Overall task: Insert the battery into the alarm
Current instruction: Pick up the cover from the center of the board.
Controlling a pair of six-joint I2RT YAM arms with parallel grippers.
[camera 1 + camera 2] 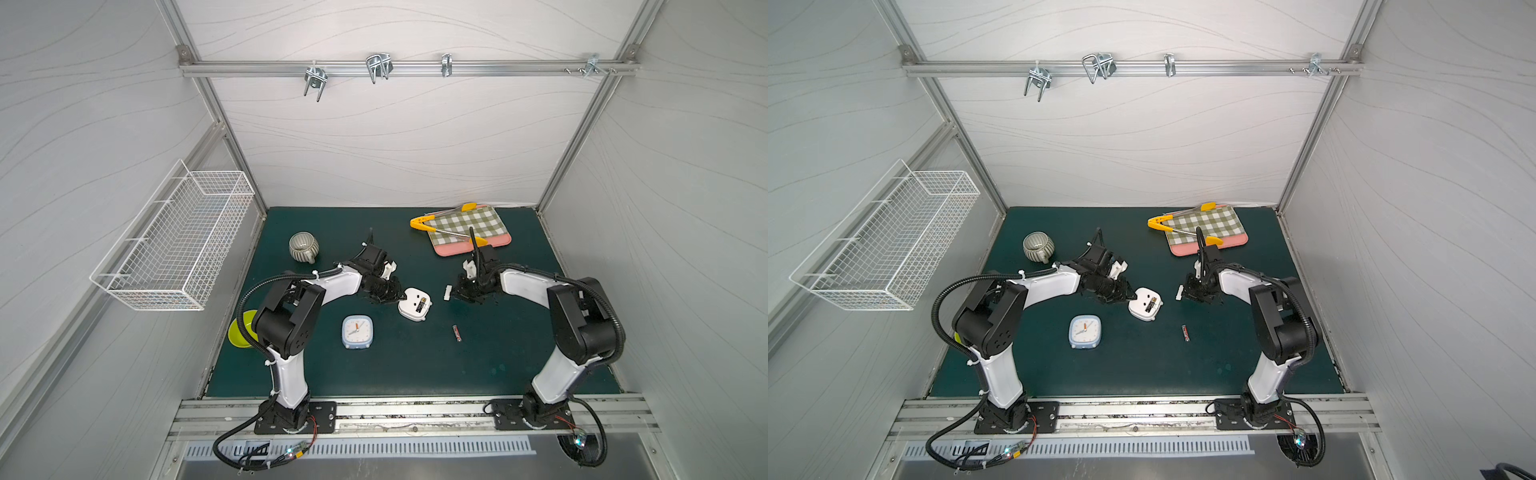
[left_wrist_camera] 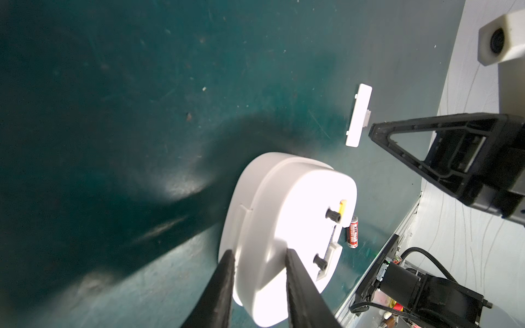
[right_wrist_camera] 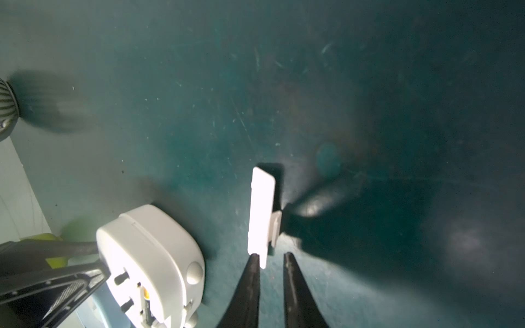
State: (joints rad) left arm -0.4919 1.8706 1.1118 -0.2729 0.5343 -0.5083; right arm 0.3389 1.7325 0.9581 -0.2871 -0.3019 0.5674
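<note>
The left gripper (image 2: 259,252) gripped the rim of the white alarm (image 1: 414,305), back upward, with a yellow-tipped cell (image 2: 342,208) in its bay. The red battery (image 1: 457,333) lay on the mat (image 1: 415,365) at the alarm's four o'clock, its label too blurred to read. The right gripper (image 3: 271,255) stood slightly parted, holding nothing, at the loose cover (image 3: 262,210).

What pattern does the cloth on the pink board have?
The cloth has green-and-white checks; clearest in a top view.

Battery (image 2: 353,232) label print – blurred, unreadable; no other text.
</note>
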